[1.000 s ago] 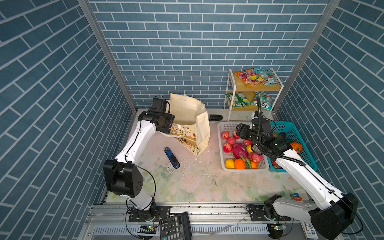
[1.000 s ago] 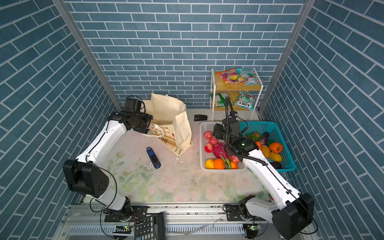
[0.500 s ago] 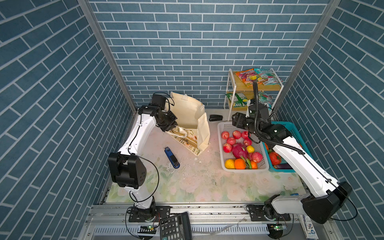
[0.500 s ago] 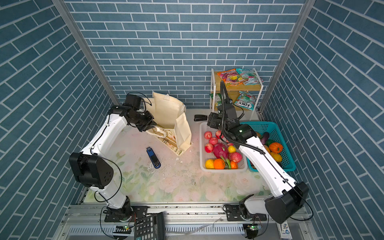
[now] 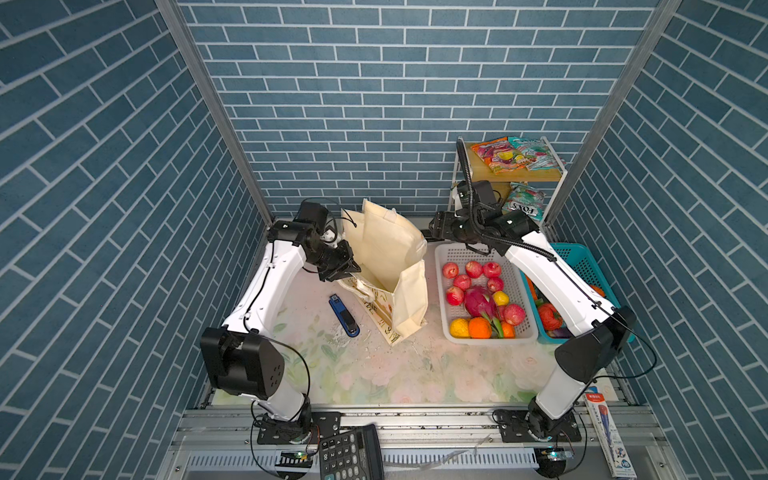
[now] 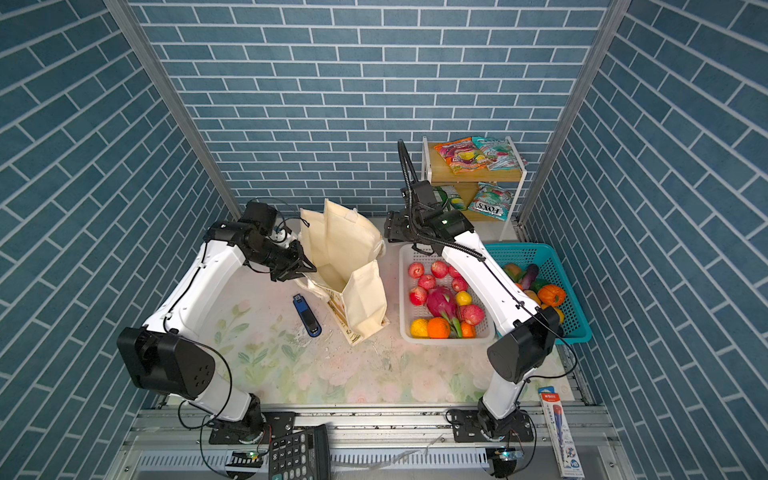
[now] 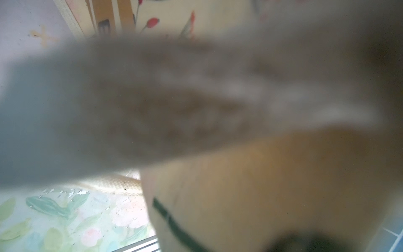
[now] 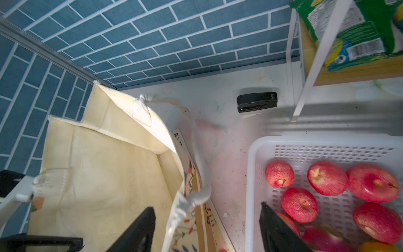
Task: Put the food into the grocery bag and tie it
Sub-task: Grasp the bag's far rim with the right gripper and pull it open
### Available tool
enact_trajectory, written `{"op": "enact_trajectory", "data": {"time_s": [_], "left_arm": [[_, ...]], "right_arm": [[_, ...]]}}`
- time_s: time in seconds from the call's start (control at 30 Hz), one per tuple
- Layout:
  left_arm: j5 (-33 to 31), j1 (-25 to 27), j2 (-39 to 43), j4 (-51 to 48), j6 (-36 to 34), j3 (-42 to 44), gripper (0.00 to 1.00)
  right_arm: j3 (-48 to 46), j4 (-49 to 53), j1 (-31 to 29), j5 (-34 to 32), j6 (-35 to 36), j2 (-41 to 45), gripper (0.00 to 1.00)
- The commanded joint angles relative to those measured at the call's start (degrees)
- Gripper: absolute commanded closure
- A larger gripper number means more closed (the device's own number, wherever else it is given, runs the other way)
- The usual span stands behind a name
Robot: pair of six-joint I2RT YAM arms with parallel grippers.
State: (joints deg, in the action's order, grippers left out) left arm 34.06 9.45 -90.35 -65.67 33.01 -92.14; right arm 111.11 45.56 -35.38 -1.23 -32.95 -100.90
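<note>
Brightly, evenly lit from overhead in both top views; sharp edge to edge, with only soft, faint shadows beside the grocery bag (image 5: pixel 386 245) and under the white basket (image 5: pixel 490 340). Almost wholly out of focus at the left wrist: grey-beige smear of cloth against the lens, only floral tabletop (image 7: pixel 65 218) and the bag's printed side at the top fairly clear. Crisp at the right wrist, apart from a blurred strap handle (image 8: pixel 196 152); glare along the bag's bright rim, broad shadow beneath the shelf rack (image 8: pixel 314 65).

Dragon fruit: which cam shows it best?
Both top views: the whole dragon fruit lies in plain sight in the white basket. Right wrist catches only a magenta edge; left wrist, blurred, shows none.
</note>
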Motion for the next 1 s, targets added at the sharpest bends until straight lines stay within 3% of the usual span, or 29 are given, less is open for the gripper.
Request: {"op": "enact_trajectory", "data": {"time_s": [0.0,0.17,0.5,0.57,0.67,0.73,0.77,0.87,0.97], "left_arm": [[1.7,0.5,2.3,-3.0,-3.7,0.4,0.83],[1.8,0.9,3.2,-3.1,-4.2,1.5,0.81],[1.5,0.9,3.5,-3.2,-4.4,1.5,0.80],[1.4,0.9,3.4,-3.3,-4.4,1.5,0.80],[0.3,1.0,3.5,-3.8,-4.1,1.2,0.86],[-0.9,1.0,3.5,-4.3,-3.8,0.4,0.86],[-1.7,1.0,3.6,-4.6,-3.7,-0.1,0.86],[-4.8,1.0,3.6,-6.6,-3.7,-2.6,0.86],[-9.1,1.0,3.2,-9.3,-3.7,-5.4,0.91]], "right_arm": [[6.6,7.2,-0.5,2.2,2.8,-4.8,0.24],[12.0,12.2,-1.6,4.0,4.1,-10.3,0.23],[12.4,13.5,-2.7,9.7,8.0,-15.5,0.27],[13.3,13.8,-2.9,9.1,9.4,-16.9,0.36],[17.1,15.3,-3.6,9.1,12.5,-18.9,0.66],[19.7,17.2,-4.1,8.2,12.0,-19.2,0.93],[19.8,17.8,-4.4,7.1,11.2,-18.5,1.00],[15.1,17.8,-5.7,3.1,6.8,-12.9,1.00],[4.3,13.9,-6.7,-1.1,-1.7,-3.1,1.00]]}}
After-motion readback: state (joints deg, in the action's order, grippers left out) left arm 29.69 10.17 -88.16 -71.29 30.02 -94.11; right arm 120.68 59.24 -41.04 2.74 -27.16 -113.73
